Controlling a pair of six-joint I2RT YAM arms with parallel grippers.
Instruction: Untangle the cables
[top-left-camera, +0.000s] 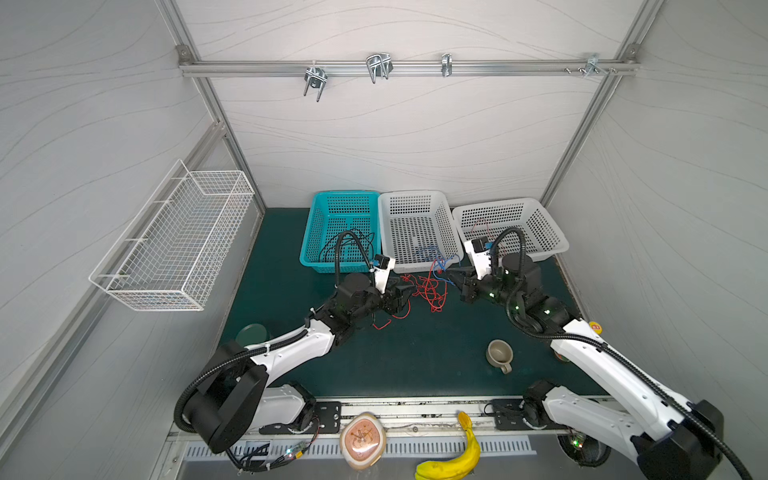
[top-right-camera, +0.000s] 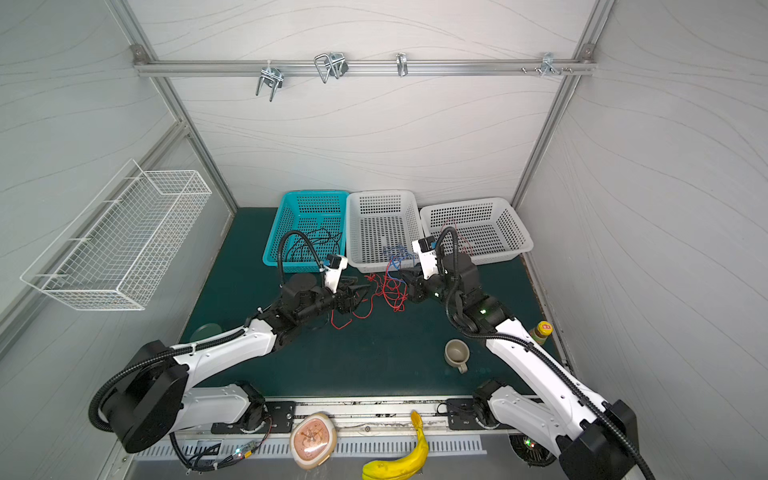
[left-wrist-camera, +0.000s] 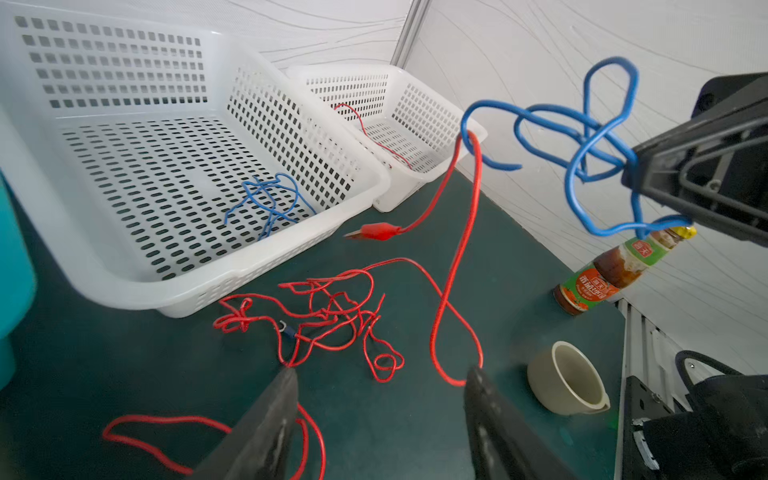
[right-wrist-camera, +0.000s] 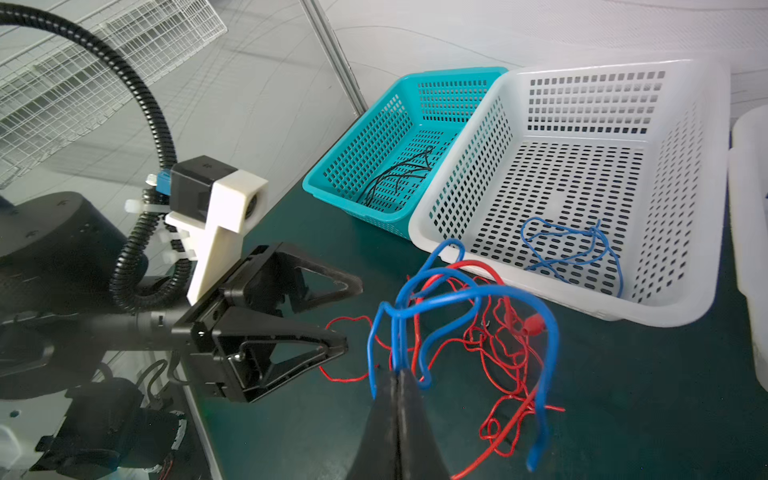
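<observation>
In both top views a dark green mat (top-left-camera: 415, 361) covers the table. It is closed in by pale panel walls (top-left-camera: 395, 137) with a wavy grain, set in aluminium framing. A rail (top-left-camera: 519, 66) with metal hooks crosses the back wall at twelve o'clock, and a white wire basket (top-left-camera: 174, 245) hangs on the side wall at nine.

Three perforated baskets stand in a row along the mat's far edge. A teal basket (top-left-camera: 311, 232) at eleven holds black cables (top-left-camera: 353, 241), and a middle white basket (top-left-camera: 415, 193) at twelve holds blue cables (top-left-camera: 428, 252). A right white basket (top-left-camera: 550, 232) stands at one.

The red cables (top-left-camera: 430, 293) lie tangled on the mat just in front of the middle basket, between the left gripper (top-left-camera: 407, 293) and the right gripper (top-left-camera: 449, 274). A mug (top-left-camera: 498, 353) sits at four and a banana (top-left-camera: 461, 457) lies on the front ledge at six.

In the left wrist view the left gripper's fingers (left-wrist-camera: 270, 419) stand apart, clamping nothing. A long red loop rises from beside one fingertip and hangs over a blue cable (left-wrist-camera: 582, 124) held in the air. One red strand (left-wrist-camera: 388, 149) lies in the right white basket. A sauce bottle (left-wrist-camera: 602, 274) stands by the wall, near the mug.

In the right wrist view the right gripper's fingers (right-wrist-camera: 386, 424) are pressed together on the blue cable. Its loops arch above the red tangle.
</observation>
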